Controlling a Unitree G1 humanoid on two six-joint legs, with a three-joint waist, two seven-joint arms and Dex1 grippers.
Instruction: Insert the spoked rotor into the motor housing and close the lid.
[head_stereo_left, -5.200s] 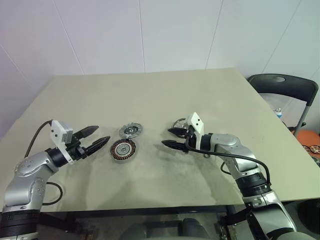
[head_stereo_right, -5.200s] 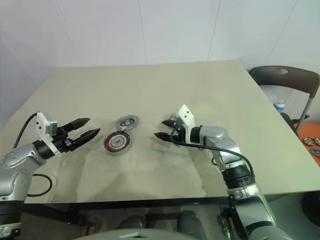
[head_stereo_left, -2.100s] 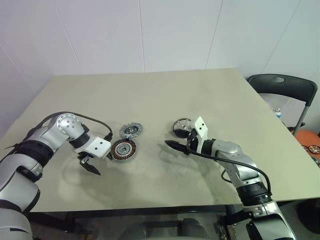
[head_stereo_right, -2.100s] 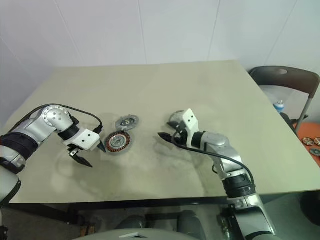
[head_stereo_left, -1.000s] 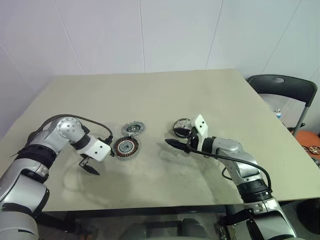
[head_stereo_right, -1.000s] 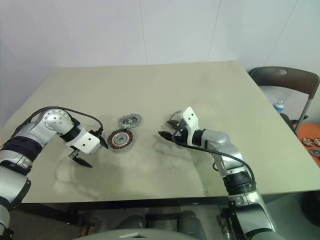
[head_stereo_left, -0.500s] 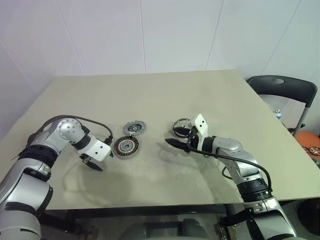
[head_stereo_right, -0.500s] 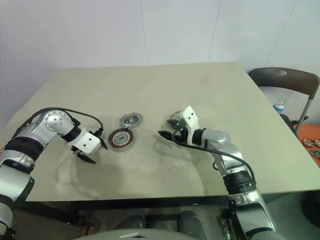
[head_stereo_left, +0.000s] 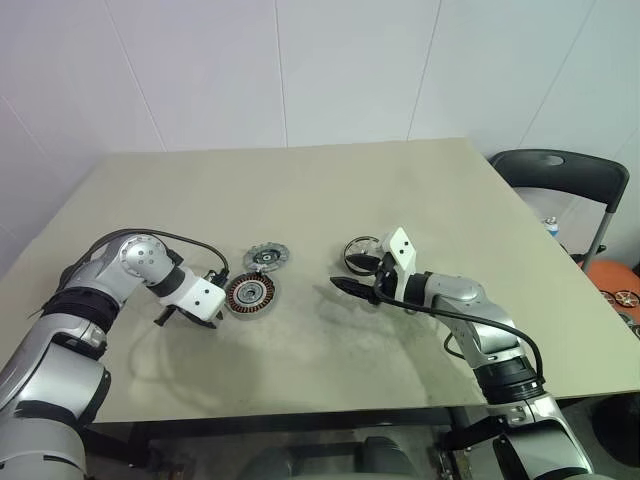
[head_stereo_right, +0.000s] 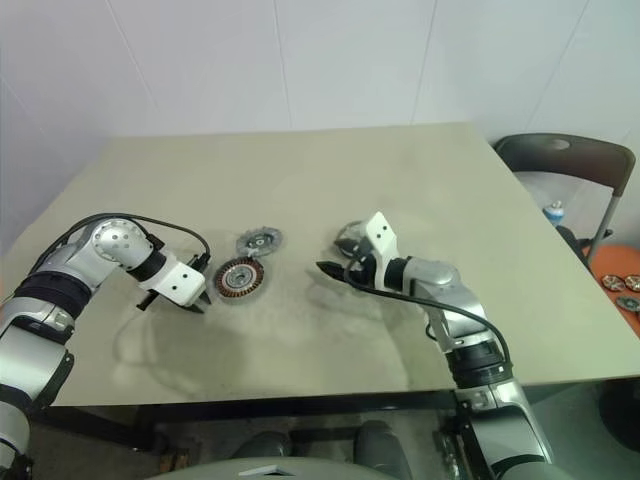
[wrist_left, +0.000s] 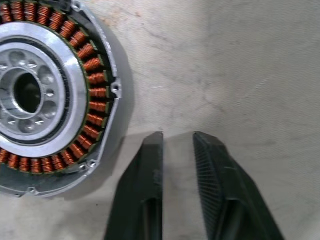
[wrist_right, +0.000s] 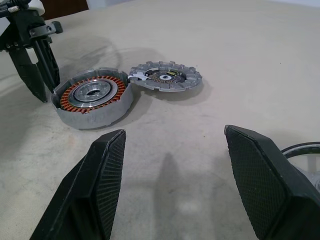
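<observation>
Left gripper (wrist_left: 177, 137) points steeply down at the beige table (head_stereo_left: 420, 190), its two black fingers drawn close with only a narrow slit between them and nothing in that slit. Fingertips (wrist_left: 154, 140) stand on or just above the tabletop; contact cannot be confirmed. Just beside them, on the side toward the table's middle, lies the motor housing (head_stereo_left: 250, 293), flat, copper windings and silver centre facing up. Its grey rim is near the fingertip but not visibly touched.

Beyond the housing from this gripper, on the far side, the lid (head_stereo_left: 266, 258) lies flat, a grey slotted disc. In the right wrist view its edge meets the housing rim (wrist_right: 125, 85) at a small light tab; whether the two are joined there cannot be told.

Right gripper (wrist_right: 172, 145) is held nearly level above the table, well apart from the housing and pointing toward it, fingers spread wide and empty. The spoked rotor (head_stereo_left: 362, 250) rests on the table just behind and to the far side of this gripper; a portion of its dark ring shows beside the right-hand finger in the right wrist view. Neither finger is seen touching it.

A dark folding chair (head_stereo_left: 560, 180) stands beyond the table's right edge.
</observation>
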